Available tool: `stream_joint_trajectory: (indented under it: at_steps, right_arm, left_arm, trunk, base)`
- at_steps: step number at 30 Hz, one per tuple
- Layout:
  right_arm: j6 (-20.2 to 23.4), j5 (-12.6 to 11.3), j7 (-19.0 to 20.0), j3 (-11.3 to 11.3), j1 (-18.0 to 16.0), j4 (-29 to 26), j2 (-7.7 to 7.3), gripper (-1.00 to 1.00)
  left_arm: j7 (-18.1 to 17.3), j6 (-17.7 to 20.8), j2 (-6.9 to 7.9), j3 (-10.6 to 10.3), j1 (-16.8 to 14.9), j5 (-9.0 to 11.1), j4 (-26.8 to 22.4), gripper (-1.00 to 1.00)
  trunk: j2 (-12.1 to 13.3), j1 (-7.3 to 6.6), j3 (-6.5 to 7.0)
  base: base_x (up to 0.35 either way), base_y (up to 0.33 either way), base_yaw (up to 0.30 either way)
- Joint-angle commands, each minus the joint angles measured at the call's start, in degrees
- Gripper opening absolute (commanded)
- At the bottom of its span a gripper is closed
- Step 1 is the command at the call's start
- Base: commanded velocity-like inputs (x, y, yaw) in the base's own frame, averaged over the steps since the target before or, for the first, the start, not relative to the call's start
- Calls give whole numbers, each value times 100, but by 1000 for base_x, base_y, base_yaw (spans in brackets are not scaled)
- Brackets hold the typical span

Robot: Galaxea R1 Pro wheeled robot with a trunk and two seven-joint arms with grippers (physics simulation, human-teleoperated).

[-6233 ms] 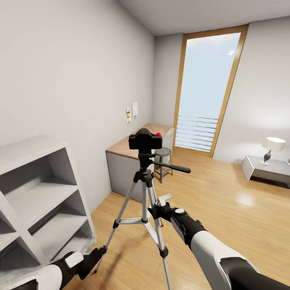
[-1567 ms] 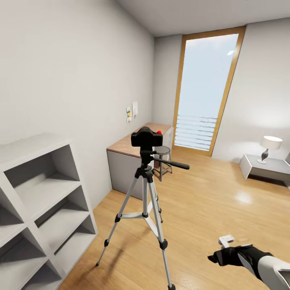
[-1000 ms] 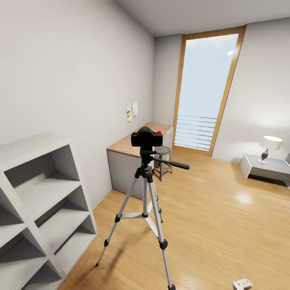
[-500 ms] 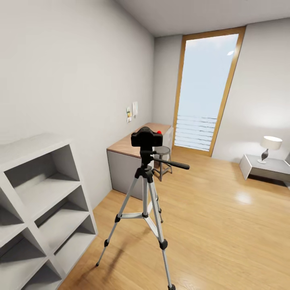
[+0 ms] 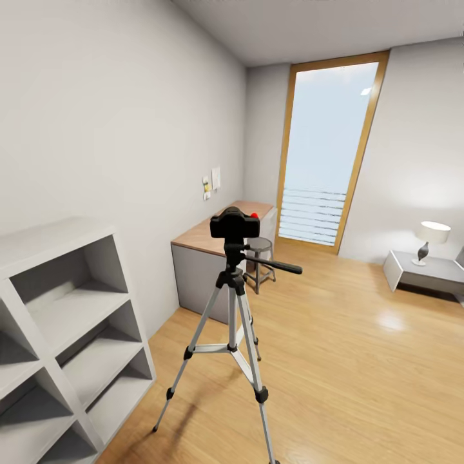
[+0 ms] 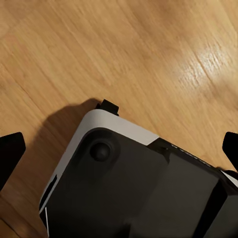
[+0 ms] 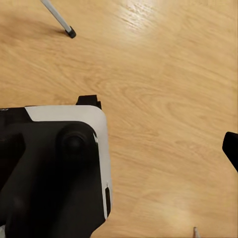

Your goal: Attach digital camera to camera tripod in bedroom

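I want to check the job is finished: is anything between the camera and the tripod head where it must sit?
Nothing visible. The camera sits directly on top of the tripod, upright, with no gap or object showing between them in the head view.

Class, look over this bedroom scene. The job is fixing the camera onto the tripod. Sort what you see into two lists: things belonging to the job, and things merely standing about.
Belonging to the job:
- digital camera, sitting on top of the tripod's head
- camera tripod, standing on the wood floor

Merely standing about:
- white cube shelf
- desk by the wall
- stool
- table lamp on a low table
- tall window
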Motion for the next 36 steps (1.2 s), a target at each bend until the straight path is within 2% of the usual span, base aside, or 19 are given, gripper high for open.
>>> stream_joint_trajectory:
  at_steps: [1, 9, 36]
  right_arm:
    - [1, -4, 19, -20, -8, 9, -1, 100]
    - [-292, 3, 46, -20, 65, 9, 1, 100]
    - [-517, 3, 49, -12, 74, 9, 1, 100]
  left_arm:
    - [16, 1, 2, -48, -1, 46, 1, 100]
    - [11, -9, -16, -64, 37, 28, 15, 100]
    - [10, -13, -25, -70, 38, 23, 6, 100]
  trunk:
    - [-12, 4, -3]
    - [-12, 4, 71]
    - [-12, 4, 322]
  base:
    - [0, 0, 0]
    - [0, 0, 0]
    - [0, 0, 0]
